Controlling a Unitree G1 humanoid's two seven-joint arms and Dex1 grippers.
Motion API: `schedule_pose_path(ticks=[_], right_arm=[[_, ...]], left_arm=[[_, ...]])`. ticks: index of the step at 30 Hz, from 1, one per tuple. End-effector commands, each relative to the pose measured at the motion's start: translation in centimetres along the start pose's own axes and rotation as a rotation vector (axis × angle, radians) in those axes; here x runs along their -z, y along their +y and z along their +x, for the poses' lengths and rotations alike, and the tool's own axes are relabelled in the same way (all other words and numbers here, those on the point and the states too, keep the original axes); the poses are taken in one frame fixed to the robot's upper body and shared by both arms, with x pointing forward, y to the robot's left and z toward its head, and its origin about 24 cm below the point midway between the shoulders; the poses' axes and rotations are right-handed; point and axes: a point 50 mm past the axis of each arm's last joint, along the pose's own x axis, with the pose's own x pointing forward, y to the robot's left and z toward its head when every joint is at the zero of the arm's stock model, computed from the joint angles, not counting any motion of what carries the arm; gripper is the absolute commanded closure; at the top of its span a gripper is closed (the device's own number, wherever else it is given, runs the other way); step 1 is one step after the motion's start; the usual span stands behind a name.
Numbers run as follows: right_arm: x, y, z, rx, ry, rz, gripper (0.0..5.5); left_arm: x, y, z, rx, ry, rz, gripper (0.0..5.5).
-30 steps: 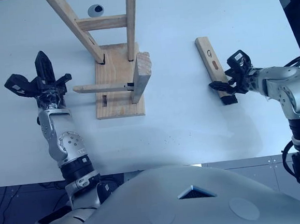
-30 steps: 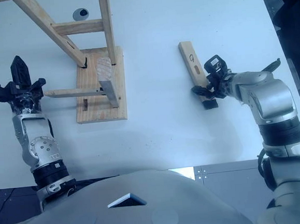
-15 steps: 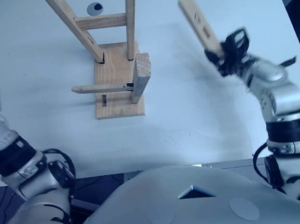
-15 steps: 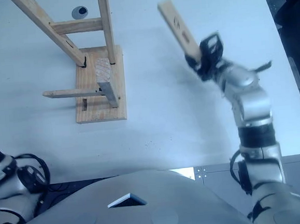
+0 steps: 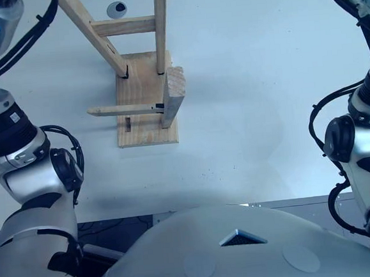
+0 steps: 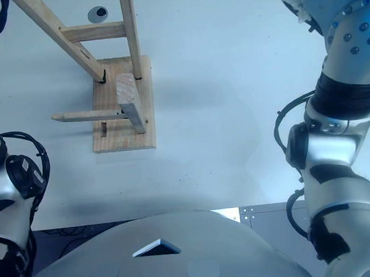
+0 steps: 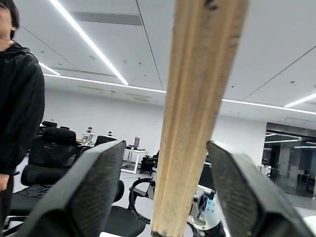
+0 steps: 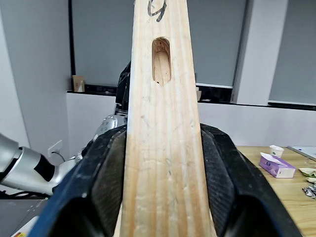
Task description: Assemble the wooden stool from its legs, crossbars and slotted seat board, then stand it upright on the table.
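Clamping slotted leg [image 8: 163, 94] by flat faces, right tool [image 8: 164, 148] part shut; wood likely stiff, light, levers easily. Left tool [image 7: 167, 153] wide open astride frame leg [image 7: 197, 89]. Seat board [image 5: 147, 130] upper left, on tabletop [image 5: 266, 106].

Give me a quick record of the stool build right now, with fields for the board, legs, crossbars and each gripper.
Seat board: seat board lies flat on the table.
Legs fitted: two long legs and a third leg stand in it.
Crossbars: upper crossbar joins the long legs; side crossbar sticks out from the third leg toward the robot's left, far end free.
Left gripper: open, fingers either side of a wooden piece.
Right gripper: part shut on a slotted leg, held clear of the table.
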Motion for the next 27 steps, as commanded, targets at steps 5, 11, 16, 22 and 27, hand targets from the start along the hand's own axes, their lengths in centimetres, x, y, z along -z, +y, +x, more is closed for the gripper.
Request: schedule_pose_path(ticks=[5,11,16,22,27], right_arm=[[1.0,0.6,0.6,-0.084,0.031,0.057,3.48],[1.4,0.2,0.6,-0.085,0.040,0.090,3.48],[2.0,0.4,0.8,-0.114,0.079,0.102,3.48],[3.2,0.8,0.8,-0.142,0.154,0.102,3.48],[3.4,0.5,0.6,-0.136,0.129,0.143,3.48]], left_arm=[[0.8,-0.5,0.1,0.060,-0.053,-0.078,2.29],[1.5,-1.1,0.0,0.095,-0.025,-0.086,2.29],[1.8,-1.3,0.2,0.094,-0.028,-0.072,2.29],[1.7,-1.3,0.5,0.093,-0.052,-0.060,2.29],[1.5,-1.4,0.0,0.099,-0.081,-0.074,2.85]])
